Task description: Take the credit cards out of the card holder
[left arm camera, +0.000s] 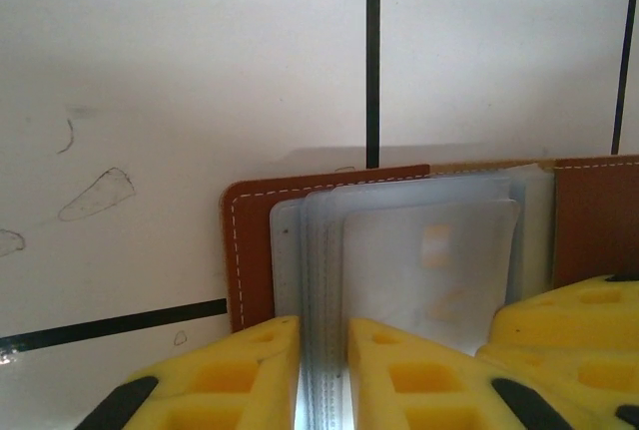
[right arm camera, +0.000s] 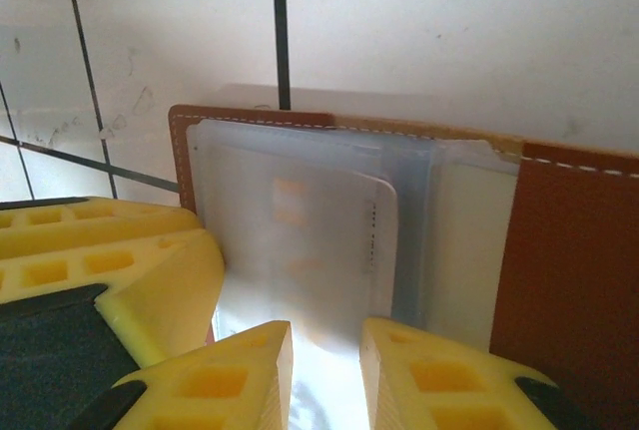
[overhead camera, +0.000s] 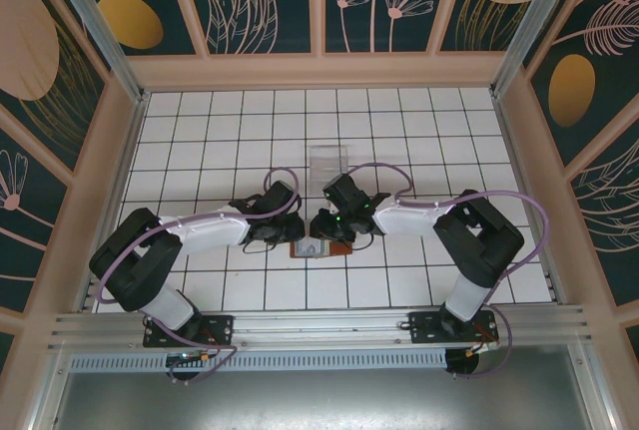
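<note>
1. White tiles with black grid lines cover the table (overhead camera: 200,141), which is walled by dark panels with a floral print.
2. The left arm (overhead camera: 190,230) and right arm (overhead camera: 449,225) reach in from the near corners and meet at the middle of the table.
3. A clear acrylic stand (overhead camera: 329,163) sits just beyond the two wrists, apart from them.
4. The brown leather card holder (overhead camera: 318,249) lies open and flat on the tiles between the grippers, near the middle of the table. Its stitched cover (left arm camera: 250,250) frames a stack of pale plastic sleeves (left arm camera: 290,250).
5. The left gripper (left arm camera: 323,335) has its yellow fingers a narrow slit apart, with the sleeve edges in the gap. I cannot tell whether it is pinching them.
6. The right gripper (right arm camera: 326,335) is also slightly parted over pale plastic at the holder's edge. I cannot tell whether it has hold of it.
7. The credit cards (right arm camera: 300,240) are inside the sleeves, and the top one shows faint orange marks.
</note>
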Robot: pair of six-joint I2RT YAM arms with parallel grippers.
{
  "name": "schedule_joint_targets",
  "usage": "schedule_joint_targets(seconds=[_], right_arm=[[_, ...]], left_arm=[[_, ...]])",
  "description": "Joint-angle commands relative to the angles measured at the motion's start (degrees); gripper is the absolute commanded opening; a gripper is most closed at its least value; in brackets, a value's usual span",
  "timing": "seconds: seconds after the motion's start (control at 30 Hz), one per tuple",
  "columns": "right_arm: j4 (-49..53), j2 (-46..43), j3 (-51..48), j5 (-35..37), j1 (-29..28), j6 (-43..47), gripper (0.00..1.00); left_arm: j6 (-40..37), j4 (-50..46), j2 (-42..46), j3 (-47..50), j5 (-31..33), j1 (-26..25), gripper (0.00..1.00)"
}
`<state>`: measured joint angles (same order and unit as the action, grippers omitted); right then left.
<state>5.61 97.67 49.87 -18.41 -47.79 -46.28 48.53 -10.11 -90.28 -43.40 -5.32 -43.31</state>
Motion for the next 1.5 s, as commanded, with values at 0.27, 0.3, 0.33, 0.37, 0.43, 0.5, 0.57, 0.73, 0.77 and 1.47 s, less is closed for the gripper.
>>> schedule_joint_targets(seconds=[0.27,0.3,0.33,0.37,0.43,0.5,0.57,0.73,0.77,1.47], right_arm=[[7.20,-2.18,1.36,5.05,-0.11,1.77,0.27],[7.25,-2.08,1.35,5.08,-0.11,1.79,0.27],[7.32,-2.05,1.31,5.06,-0.11,1.72,0.27],[7.38,-2.02,1.23,5.06,-0.12,1.76,0.26],[7.49,-2.04,1.06,5.05,-0.09,1.68,0.26],[7.32,-2.49,1.02,5.01,-0.10,1.47,0.26],[6.97,-3.18,1.02,4.88,-0.09,1.37,0.26],[6.30,-4.42,1.37,4.38,-0.11,1.23,0.26],[5.89,-4.55,1.37,4.04,-0.11,1.16,0.26],[1.39,-0.49,1.98,-0.75,-0.13,1.22,0.26]], left_arm=[[-0.17,-4.83,-0.80,0.51,1.79,-0.46,0.23],[-0.19,-4.91,-0.79,0.52,1.76,-0.44,0.23],[-0.27,-5.07,-0.61,0.35,1.89,-0.43,0.24],[-0.32,-5.26,-0.38,0.16,2.01,-0.46,0.24],[-0.31,-5.60,0.09,-0.10,2.21,-0.42,0.25],[-0.39,-5.88,0.44,-0.43,2.24,-0.41,0.27],[-0.37,-5.89,1.10,-0.56,2.07,-0.46,0.30],[-0.28,-6.39,2.54,-0.99,2.27,-0.38,0.30],[-0.35,-6.41,2.51,-1.00,2.31,-0.46,0.29],[-0.38,-5.62,1.25,-0.46,1.60,-0.46,0.25]])
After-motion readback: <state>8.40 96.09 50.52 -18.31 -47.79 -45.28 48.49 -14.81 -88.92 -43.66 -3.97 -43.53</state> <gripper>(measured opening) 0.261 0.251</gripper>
